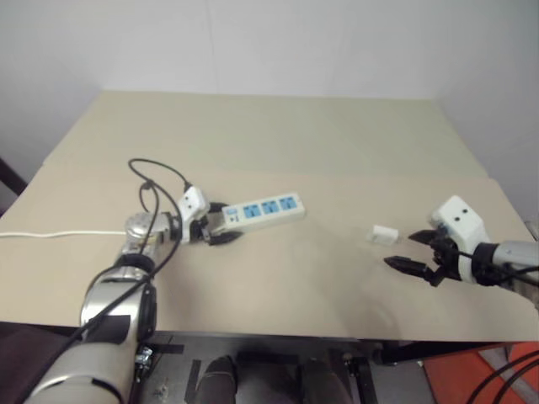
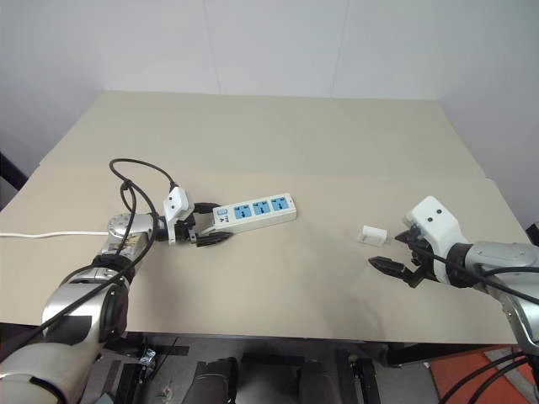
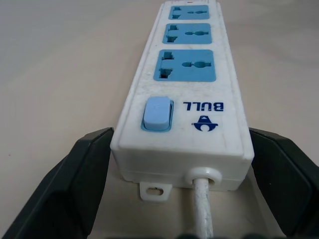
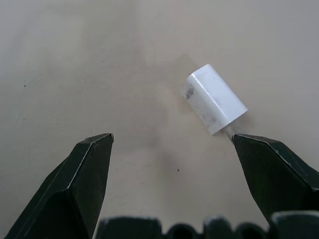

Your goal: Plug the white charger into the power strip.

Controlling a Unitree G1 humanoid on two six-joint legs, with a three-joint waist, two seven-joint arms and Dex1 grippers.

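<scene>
Straddling the switch end of the power strip, the left tool stands wide, a finger on either side of the casing with a gap showing on both, so it clasps nothing yet. If it shuts off-centre, I judge the strip could swivel on the table and carry the three blue sockets away from the line the plug must take; the white cord trailing off to the left could also drag it askew. Further right, the white charger lies on its side on the table, well apart from the strip and just beside the right tool, which is also spread wide and empty. One fingertip sits very close to the charger's near end, so a careless close might nudge or roll it instead of catching it, or grip it with the prongs facing the wrong way.

The head views give the layout: strip left of centre, charger to the right, open table between. The left wrist view adds the switch, the sockets and the cord's exit. The right wrist view shows the charger lying askew just beyond the fingertips.
</scene>
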